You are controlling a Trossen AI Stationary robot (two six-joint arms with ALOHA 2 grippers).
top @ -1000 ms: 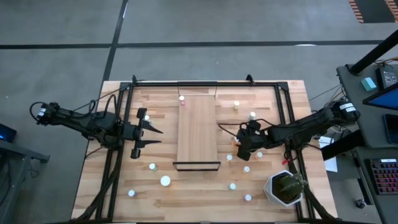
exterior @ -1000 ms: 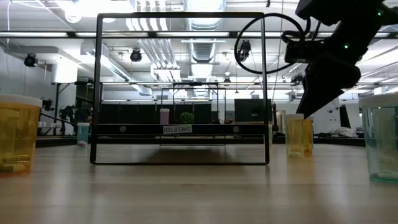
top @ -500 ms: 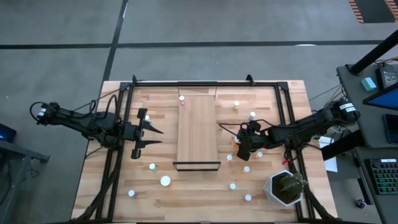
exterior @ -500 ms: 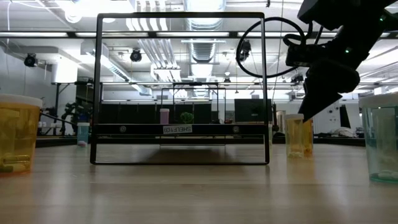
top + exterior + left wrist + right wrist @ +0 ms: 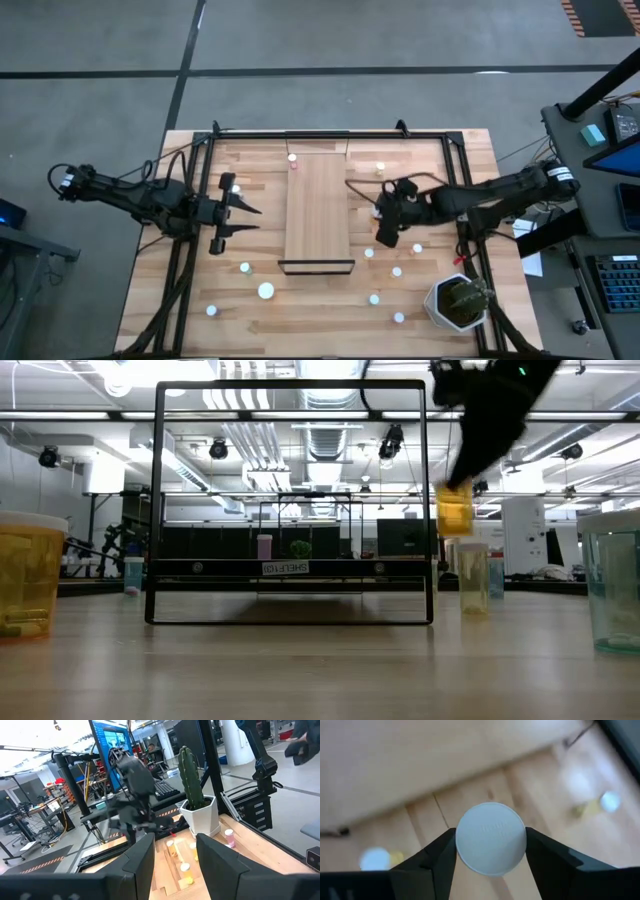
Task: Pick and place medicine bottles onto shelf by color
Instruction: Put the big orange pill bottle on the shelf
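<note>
To the right of the shelf (image 5: 290, 568) tag "SHELF 101", right end effector (image 5: 462, 488) grips an orange bottle (image 5: 455, 512) aloft.

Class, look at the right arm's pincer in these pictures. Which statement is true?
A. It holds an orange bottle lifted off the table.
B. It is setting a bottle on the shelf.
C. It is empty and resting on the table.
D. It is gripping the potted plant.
A: the right pincer is closed on a white-capped orange bottle, which the low view shows hanging clear above the table.
</note>
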